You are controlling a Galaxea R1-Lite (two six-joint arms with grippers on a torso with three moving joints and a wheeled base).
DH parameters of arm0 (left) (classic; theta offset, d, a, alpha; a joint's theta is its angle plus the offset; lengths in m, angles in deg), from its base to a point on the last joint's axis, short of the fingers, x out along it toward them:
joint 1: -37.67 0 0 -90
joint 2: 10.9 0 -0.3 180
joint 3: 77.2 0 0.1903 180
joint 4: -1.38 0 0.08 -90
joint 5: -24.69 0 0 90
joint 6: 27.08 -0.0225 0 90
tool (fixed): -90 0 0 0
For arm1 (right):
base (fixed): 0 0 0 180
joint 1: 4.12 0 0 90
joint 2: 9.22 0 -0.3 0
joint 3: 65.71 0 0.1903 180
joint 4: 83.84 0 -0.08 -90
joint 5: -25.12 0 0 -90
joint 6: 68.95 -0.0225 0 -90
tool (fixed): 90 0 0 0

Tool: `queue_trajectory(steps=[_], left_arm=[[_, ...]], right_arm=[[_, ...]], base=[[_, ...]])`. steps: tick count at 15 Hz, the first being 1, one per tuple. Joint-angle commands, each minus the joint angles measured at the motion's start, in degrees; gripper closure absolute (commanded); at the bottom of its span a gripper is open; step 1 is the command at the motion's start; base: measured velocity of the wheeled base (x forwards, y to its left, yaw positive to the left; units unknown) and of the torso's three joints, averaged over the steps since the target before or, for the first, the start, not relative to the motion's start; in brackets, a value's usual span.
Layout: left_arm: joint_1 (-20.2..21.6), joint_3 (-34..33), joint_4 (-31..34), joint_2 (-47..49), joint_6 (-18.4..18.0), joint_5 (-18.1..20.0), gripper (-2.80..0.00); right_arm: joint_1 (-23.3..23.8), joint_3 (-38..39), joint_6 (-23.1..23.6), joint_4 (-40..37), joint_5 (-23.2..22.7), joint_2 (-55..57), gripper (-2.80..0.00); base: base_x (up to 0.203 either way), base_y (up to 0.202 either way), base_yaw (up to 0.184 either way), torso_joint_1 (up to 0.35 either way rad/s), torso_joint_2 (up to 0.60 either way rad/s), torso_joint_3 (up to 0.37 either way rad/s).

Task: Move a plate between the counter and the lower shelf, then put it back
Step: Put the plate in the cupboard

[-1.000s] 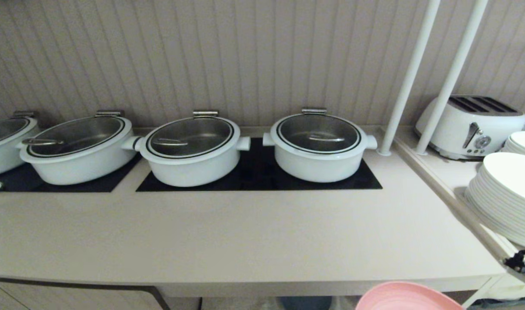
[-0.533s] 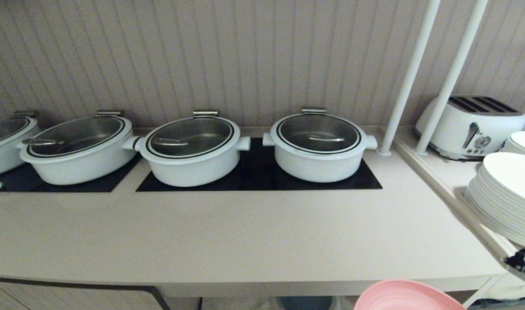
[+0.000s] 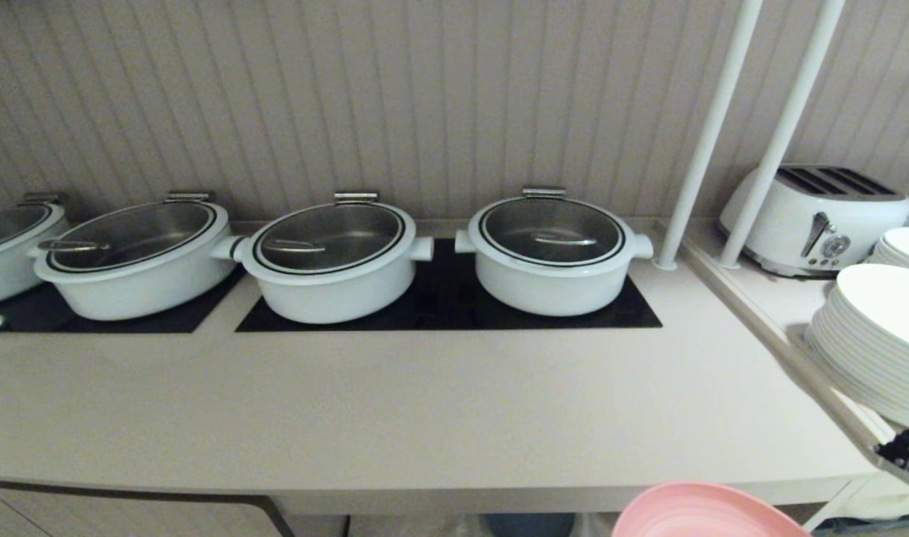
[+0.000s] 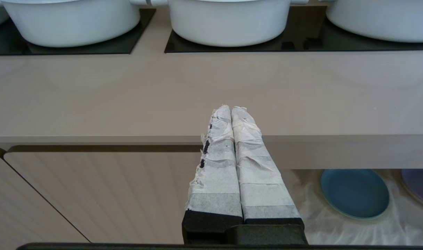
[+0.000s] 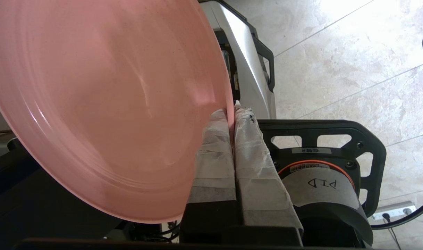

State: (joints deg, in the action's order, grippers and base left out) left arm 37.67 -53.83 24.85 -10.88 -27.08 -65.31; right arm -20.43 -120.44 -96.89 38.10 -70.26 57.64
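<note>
you have the counter (image 3: pixel 424 418) spread across nearly the whole head view, beige and bare along its front half, with black cooktop panels (image 3: pixel 447 302) set into it toward twelve o'clock. on those panels sit the white pots (image 3: pixel 333 261) in a row, each under a glass lid, the rightmost one at about one o'clock from the counter's middle. at three o'clock a side ledge (image 3: pixel 767 298) carries a white toaster (image 3: pixel 816 216), two white poles (image 3: pixel 778 134) and a stack of white plates (image 3: pixel 875 335). the plate (image 3: pixel 704 513), pink and round, shows only its upper part at about five o'clock, below and in front of the counter's front edge and off its surface. from the right wrist you see your right gripper (image 5: pixel 232 114) pinched tight on that plate's rim, one taped finger on each face, the plate tilted up on edge over the robot's base and the tiled floor (image 5: pixel 353 62). from the left wrist you see your left gripper (image 4: pixel 231 109) with its taped fingers pressed together and holding nothing, pointed at the counter's front edge. under that edge the lower shelf (image 4: pixel 336 222) lies draped in wrinkled white cloth, with a blue plate (image 4: pixel 354 192) resting on it and the edge of a purple plate (image 4: pixel 419 185) beside that.
</note>
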Motion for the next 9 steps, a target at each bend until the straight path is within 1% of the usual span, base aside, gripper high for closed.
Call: queue_trajectory(steps=[1,3,9], left_arm=[[0.0,0.0,0.0,0.0,0.0,0.0,0.00],[0.0,0.0,0.0,0.0,0.0,0.0,0.00],[0.0,0.0,0.0,0.0,0.0,0.0,0.00]], right_arm=[[0.0,0.3,-0.2,-0.2,-0.1,0.1,0.00],[0.1,0.0,-0.1,-0.2,-0.7,0.3,0.00],[0.1,0.0,-0.1,-0.4,-0.7,-0.2,0.00]], base=[[0.000,0.000,0.000,0.000,0.00,0.000],[0.000,0.000,0.000,0.000,0.00,0.000],[0.000,0.000,0.000,0.000,0.00,0.000]])
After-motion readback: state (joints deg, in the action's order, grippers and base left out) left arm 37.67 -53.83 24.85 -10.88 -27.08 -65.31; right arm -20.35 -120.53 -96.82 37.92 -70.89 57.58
